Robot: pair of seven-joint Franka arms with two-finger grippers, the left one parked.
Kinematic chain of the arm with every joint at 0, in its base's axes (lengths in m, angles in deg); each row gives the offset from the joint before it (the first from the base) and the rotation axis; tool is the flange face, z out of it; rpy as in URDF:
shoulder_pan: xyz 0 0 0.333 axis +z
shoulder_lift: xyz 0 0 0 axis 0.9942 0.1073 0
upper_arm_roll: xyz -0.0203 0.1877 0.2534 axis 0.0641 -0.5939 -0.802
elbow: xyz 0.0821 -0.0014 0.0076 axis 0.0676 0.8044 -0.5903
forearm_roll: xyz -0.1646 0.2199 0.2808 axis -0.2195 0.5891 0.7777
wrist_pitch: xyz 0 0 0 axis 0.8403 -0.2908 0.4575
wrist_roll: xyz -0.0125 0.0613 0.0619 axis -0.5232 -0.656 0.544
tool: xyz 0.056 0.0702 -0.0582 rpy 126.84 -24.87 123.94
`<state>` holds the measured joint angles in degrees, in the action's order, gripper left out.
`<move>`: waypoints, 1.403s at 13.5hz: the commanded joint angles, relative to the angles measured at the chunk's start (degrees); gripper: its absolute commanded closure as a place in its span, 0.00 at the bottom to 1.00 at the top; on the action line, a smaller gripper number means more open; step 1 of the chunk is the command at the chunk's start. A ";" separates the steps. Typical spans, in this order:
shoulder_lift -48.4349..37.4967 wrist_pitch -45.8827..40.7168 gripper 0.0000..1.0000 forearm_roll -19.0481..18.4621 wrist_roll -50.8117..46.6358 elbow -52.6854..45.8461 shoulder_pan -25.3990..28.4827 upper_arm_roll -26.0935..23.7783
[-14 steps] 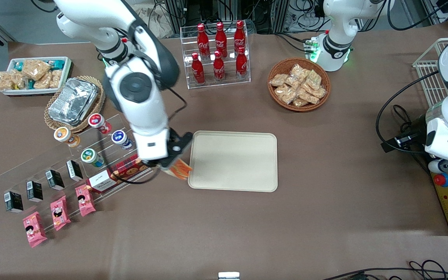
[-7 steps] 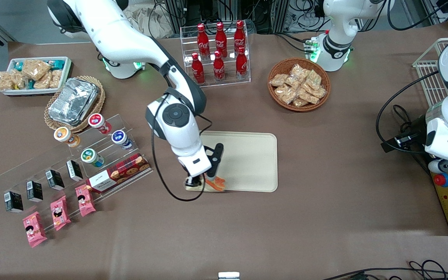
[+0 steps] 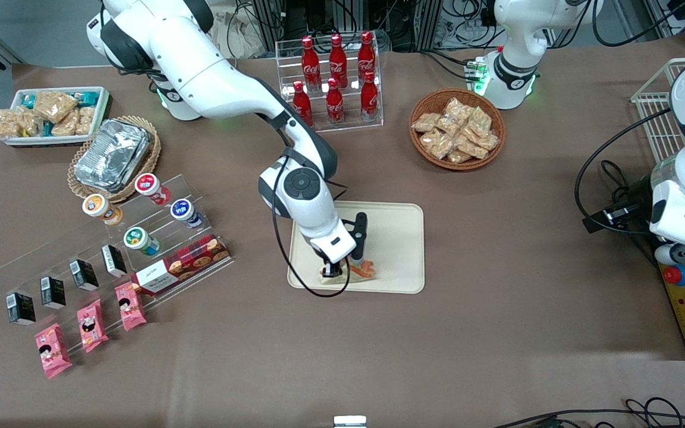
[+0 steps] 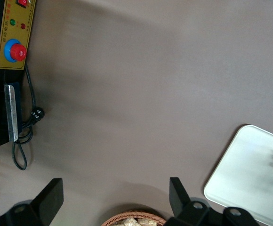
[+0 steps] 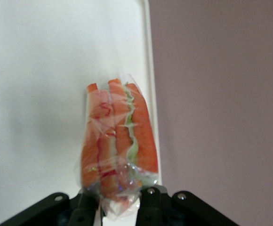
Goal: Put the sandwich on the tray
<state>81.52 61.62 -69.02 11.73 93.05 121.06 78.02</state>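
While gripper [image 3: 342,270] clamps it, sandwich [image 5: 118,141] shows orange-green layers

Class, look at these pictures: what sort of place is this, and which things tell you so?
Probably a robotics lab staged as a snack shop: a clear rack of cola bottles, a wicker basket of snack packets, and cables around the table. The gripper holds the sandwich over the tray.

The brown worktop [image 3: 497,249] carries the tray [image 3: 396,238] at its centre. At ten o'clock stand a foil-filled wicker basket [image 3: 113,156] and a white snack bin [image 3: 51,116]; at twelve, a bottle rack [image 3: 330,83]; at one, a snack basket [image 3: 456,129]. The gripper [image 3: 342,270] hovers over the tray.
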 commanded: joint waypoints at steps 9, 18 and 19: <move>2.53 0.09 0.71 1.27 0.33 -2.20 -0.57 -1.16; -2.29 -2.18 0.00 1.80 0.50 -1.50 -1.36 -1.77; -4.57 -6.19 0.00 2.24 0.50 -1.50 -1.54 -1.78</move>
<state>81.34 60.69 -68.45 11.62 90.98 120.66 77.39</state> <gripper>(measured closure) 0.000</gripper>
